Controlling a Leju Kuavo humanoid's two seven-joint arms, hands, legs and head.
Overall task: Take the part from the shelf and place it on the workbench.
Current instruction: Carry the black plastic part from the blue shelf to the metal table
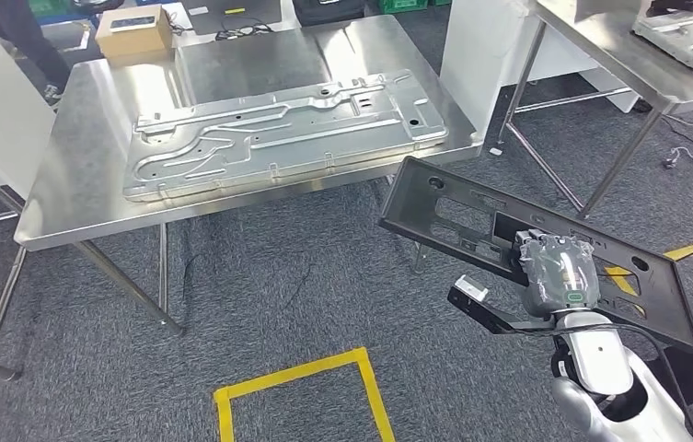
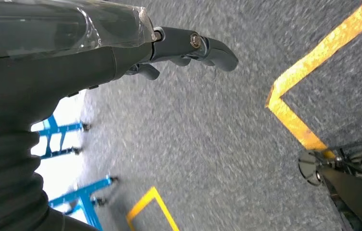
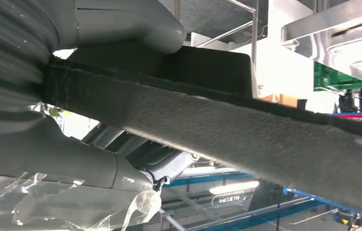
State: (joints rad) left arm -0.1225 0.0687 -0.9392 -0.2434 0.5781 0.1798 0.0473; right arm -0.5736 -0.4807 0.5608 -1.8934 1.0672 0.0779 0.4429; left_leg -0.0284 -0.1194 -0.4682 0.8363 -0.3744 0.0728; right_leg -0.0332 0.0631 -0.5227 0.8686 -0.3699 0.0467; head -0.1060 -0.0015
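1. Now the right hand (image 1: 559,272) is clamped on the dark part (image 1: 471,216), a flat black panel with cut-outs, at about 4 o'clock in the head view; it is held in the air over the grey floor (image 1: 306,276), tilted, and touches no table
2. In the right wrist view the edge of the part (image 3: 246,130) passes between the thumb and the fingers (image 3: 135,149), so the hold looks firm
3. The left hand (image 2: 188,45) hangs over the floor and holds nothing; its fingers are open
4. The workbench (image 1: 85,157) stands at about 11 o'clock, and a big silver stamped plate (image 1: 287,133) lies on most of its top; a cardboard box (image 1: 135,32) sits at the far edge
5. I judge the carrying step is in hand: the part is off the shelf but not yet put down
6. The next move calls for bringing the part towards 11 o'clock, making it level and lowering it gently onto the bench or the plate
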